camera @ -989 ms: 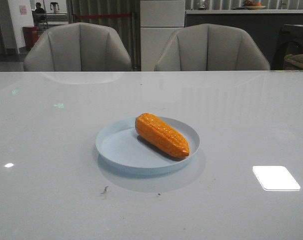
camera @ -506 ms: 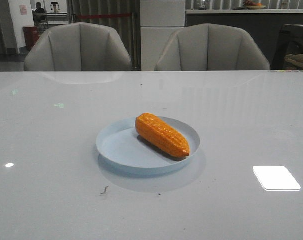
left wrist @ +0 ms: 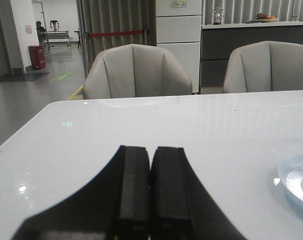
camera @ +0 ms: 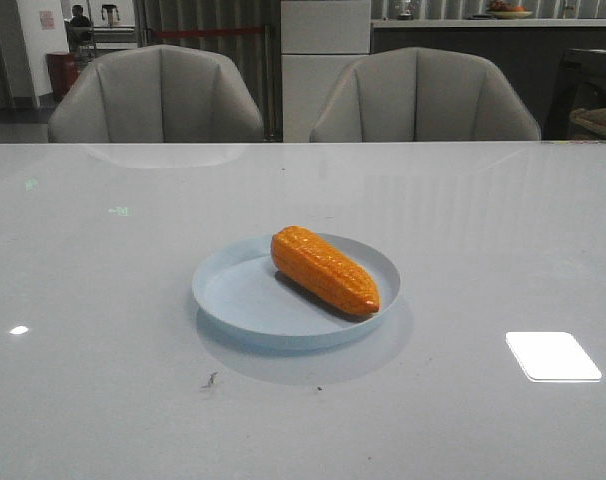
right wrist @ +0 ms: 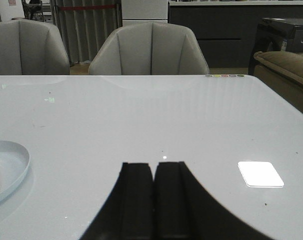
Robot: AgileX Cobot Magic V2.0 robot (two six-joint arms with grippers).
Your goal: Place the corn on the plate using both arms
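Front view is showing the corn (camera: 325, 270) lying inside the plate (camera: 233, 300), running from about 11 o'clock to 4 o'clock across the dish, thick end toward the far rim, tapered tip resting close against the near-right rim. Plate is sitting near the middle of the table (camera: 103, 400); no arm is appearing in this view. Left wrist view is showing the left gripper (left wrist: 150, 195) clenched, fingers pressed flat together with nothing between them, hovering over bare tabletop with the plate's edge peeking in at 4 o'clock. Right wrist view is showing the right gripper (right wrist: 153, 200) likewise clenched on nothing, plate edge and a sliver of corn at 9 o'clock. Judging from this, placement is looking done and both arms are parked well apart from the dish. Risks from here: the glossy cob is lying with its tip by the low rim, so any knock to the table or plate could be rolling it over the edge; an arm sweeping inward low could be clipping the plate and sliding it on the slick surface.
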